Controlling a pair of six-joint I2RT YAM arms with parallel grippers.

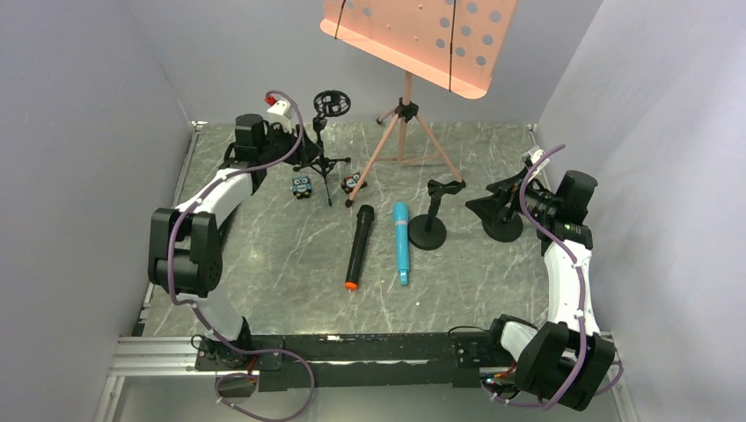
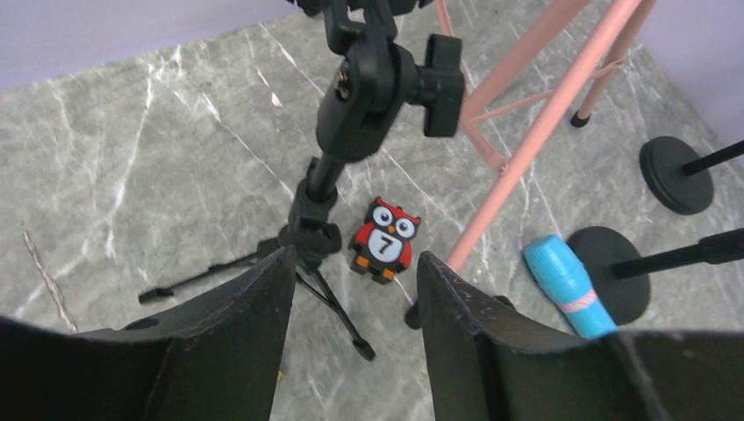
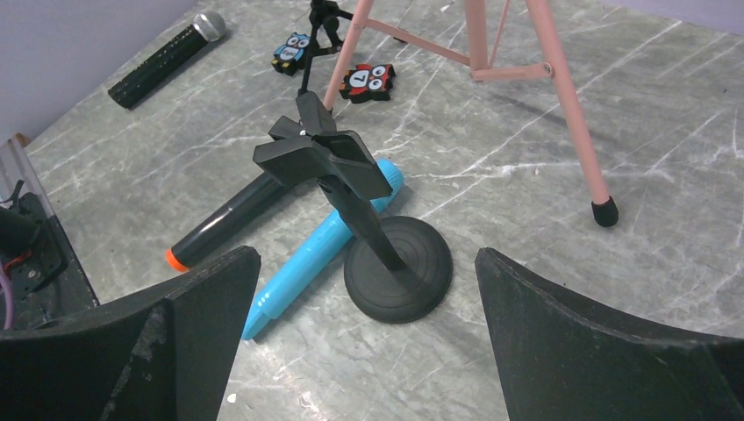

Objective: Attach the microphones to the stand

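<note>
ahead of your left pincer, parted and empty, stands the tripod stand; your right pincer gapes before the round-base stand.

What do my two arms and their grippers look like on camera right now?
Both arms match: the left arm and right arm have white curved links between chunky black joints, each with a purple cable looped along it. The left gripper and right gripper carry wide, matte black, wedge-shaped fingers. A white block with a red part sits near the left wrist.
</note>
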